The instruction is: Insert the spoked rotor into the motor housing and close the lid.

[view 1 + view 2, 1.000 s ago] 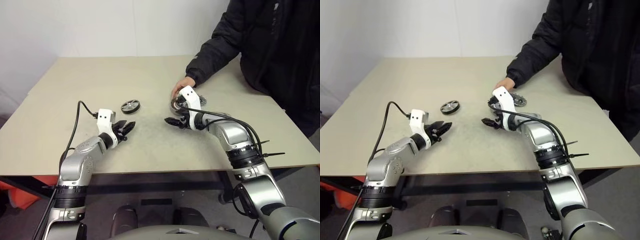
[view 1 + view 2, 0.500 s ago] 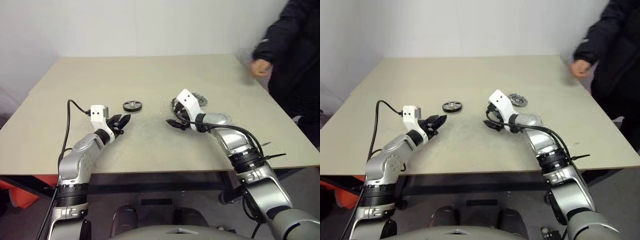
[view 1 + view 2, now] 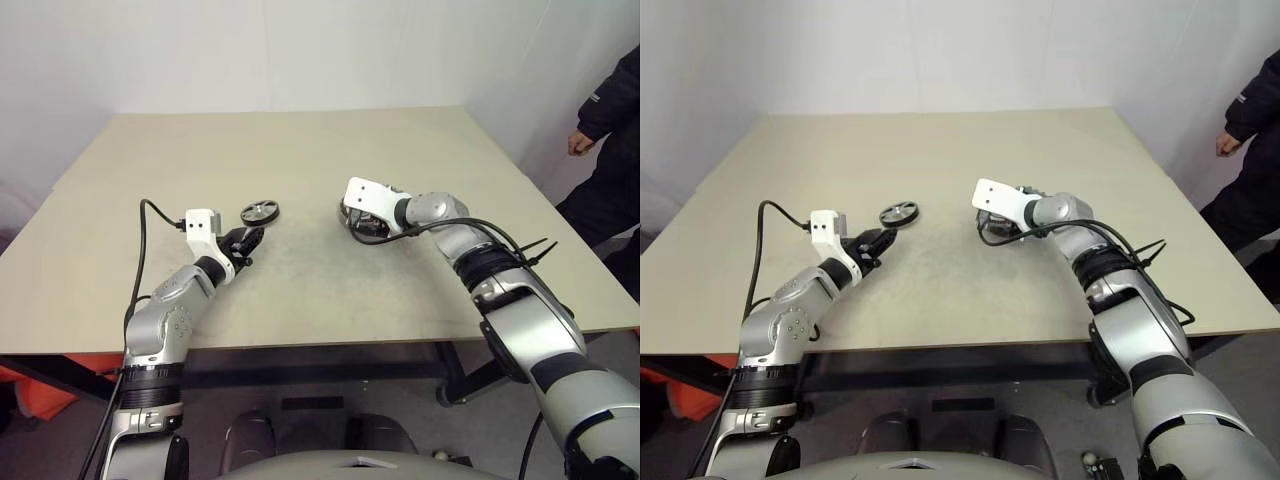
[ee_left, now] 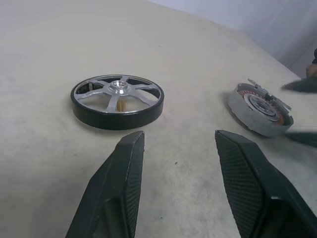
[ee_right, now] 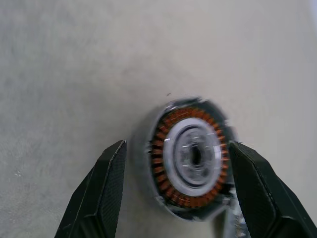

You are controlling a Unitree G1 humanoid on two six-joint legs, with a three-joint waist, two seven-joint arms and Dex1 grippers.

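**The helper's hand is gone and the right fingers now sit over the housing**

The right gripper (image 5: 173, 193) has its two black fingers (image 5: 96, 191) spread wide, with nothing held. A second ago they hung low over the bare bench (image 3: 300, 150), beside the motor housing (image 5: 190, 156). Now the wrist has rolled and reached out, and the housing sits in the gap between the fingers. No finger touches it yet. I think a grab comes next.

The left gripper (image 4: 181, 158) has its fingers partly open and empty. They point at the spoked rotor (image 4: 117, 99), which lies flat just in front of them. This arm has hardly moved.

A person's hand (image 3: 578, 143) was right next to the housing a second ago. Now the person stands back past the bench's right edge, so the parts are free for the robot.

The housing is round, squat and silver. A ring of orange-brown copper wire runs inside it, around a pale middle with a dark hole. It lies flat near the middle of the bench, a bit toward the right edge. The rotor is still outside it.
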